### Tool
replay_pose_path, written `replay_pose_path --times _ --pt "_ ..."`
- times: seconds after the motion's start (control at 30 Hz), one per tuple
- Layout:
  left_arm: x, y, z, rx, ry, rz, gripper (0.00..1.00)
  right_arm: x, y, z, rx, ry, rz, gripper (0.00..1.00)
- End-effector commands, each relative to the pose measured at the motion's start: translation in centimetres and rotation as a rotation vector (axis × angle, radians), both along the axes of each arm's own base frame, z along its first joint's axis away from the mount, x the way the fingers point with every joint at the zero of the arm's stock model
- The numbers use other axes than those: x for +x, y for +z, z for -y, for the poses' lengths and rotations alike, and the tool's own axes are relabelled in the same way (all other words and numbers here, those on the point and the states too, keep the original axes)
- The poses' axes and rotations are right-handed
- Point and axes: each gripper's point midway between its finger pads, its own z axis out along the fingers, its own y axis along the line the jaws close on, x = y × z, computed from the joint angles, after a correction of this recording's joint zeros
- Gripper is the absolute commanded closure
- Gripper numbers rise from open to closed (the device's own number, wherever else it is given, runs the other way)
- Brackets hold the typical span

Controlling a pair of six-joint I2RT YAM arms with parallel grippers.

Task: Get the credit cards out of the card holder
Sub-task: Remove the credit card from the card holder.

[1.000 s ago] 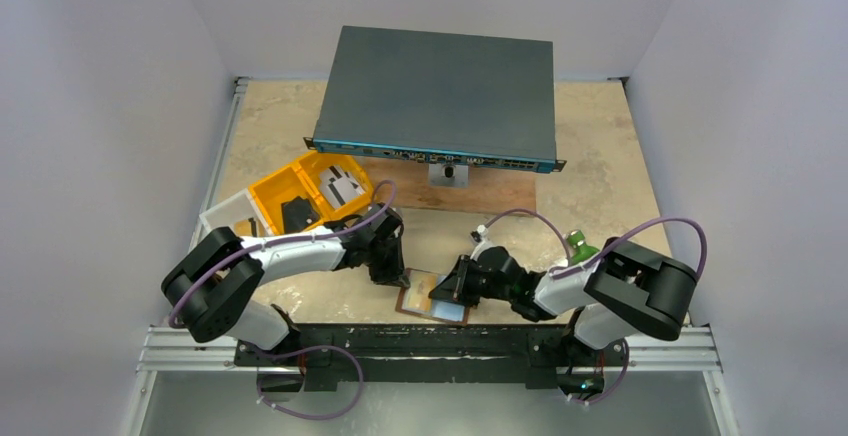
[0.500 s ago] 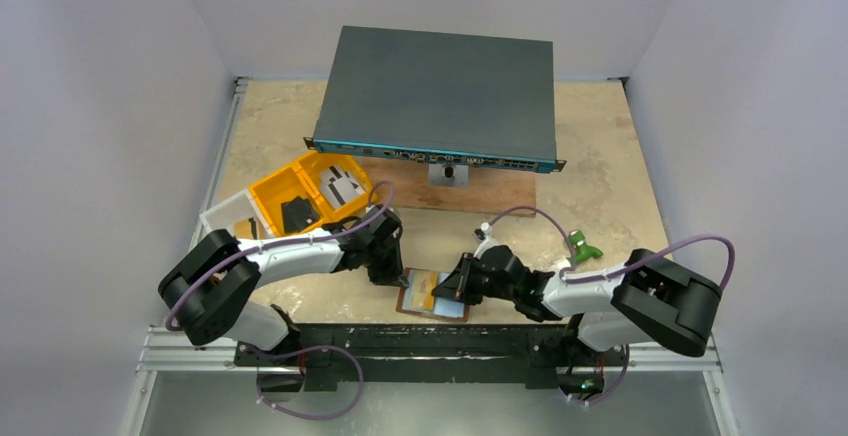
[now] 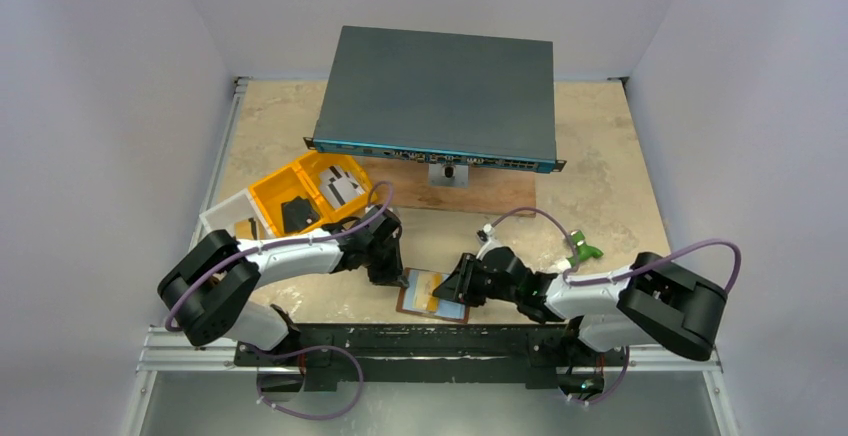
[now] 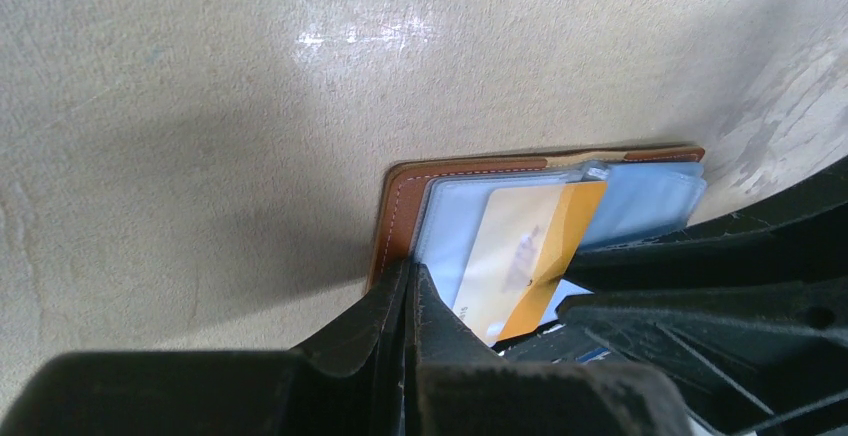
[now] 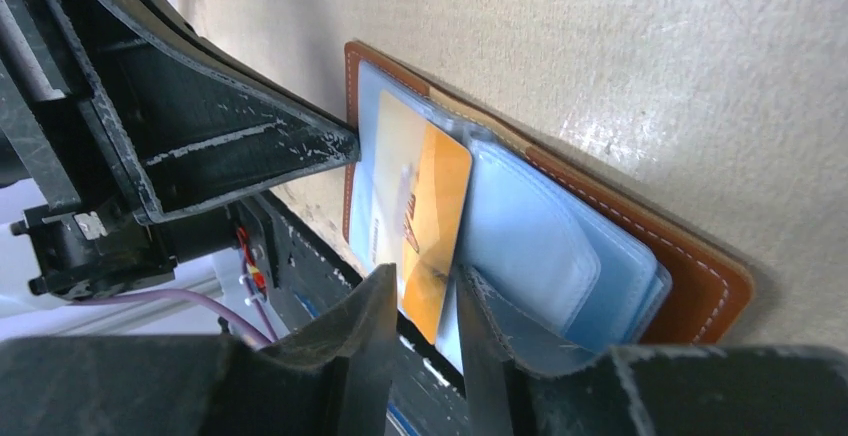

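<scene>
The task looks part done, by my reading. In the upper left of the overhead view a yellow plastic tray [image 3: 264, 194] holds a black card [image 3: 297, 214] and a white-grey striped card [image 3: 343, 186], both well apart from the wallet, so I take them as already removed. What is left is at least one cream-and-orange credit card [image 5: 420, 196] lying in the brown leather folding card holder [image 4: 400, 206]. The card holder lies open and flat on the beige bench [image 3: 600, 156], low in the centre of the overhead view, between the two arms. The left hand [image 4: 410, 274] is closed tight with nothing between its fingers, and its tips rest on the holder's brown edge, which I judge pins it down. The right hand [image 5: 425, 278] has its jaws parted a little; the card's near end sits in that gap, but I cannot tell whether the pads touch it. The holder shows a stitched brown border around pale blue clear pockets [image 5: 540, 246], glossy and slightly puffed. The cream-and-orange card lies slanted across the pockets and seems part way out, towards the right hand. Whether more cards hide inside the other pockets is not visible.
</scene>
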Motion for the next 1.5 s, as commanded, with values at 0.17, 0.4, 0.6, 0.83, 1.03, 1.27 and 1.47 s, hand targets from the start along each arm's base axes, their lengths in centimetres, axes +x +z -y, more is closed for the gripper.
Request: replay_pose_path --times 0.17,0.4,0.6,0.83,1.03,1.27,1.47 --pt "-1.8 -4.1 -6.7 0.291 0.044 -0.049 1.00 0.3 -1.2 -0.8 0.006 0.002 -0.012 0.69" --pt "-1.8 -4.0 -6.7 0.291 0.043 -0.049 1.00 0.2 -1.7 -0.8 0.001 -0.002 -0.033 0.90" --pt "-1.9 -3.9 -7.1 0.309 0.054 -0.046 1.00 0.8 -1.0 0.4 -0.037 -0.037 -0.004 1.00" --pt "-1.9 -3.9 -7.3 0.312 0.061 -0.044 1.00 1.1 -0.3 1.9 -0.089 -0.054 0.031 1.00" --pt "-1.7 -3.7 -6.9 0.299 0.063 -0.040 1.00 1.1 0.0 2.6 -0.107 -0.062 0.043 1.00" --pt "-0.8 -2.2 -5.0 0.211 0.019 -0.001 1.00 1.3 1.8 2.5 -0.085 -0.057 0.077 1.00" --pt "1.0 1.2 -2.5 0.118 -0.035 0.070 1.00 1.6 3.6 2.2 -0.061 -0.052 0.107 1.00"
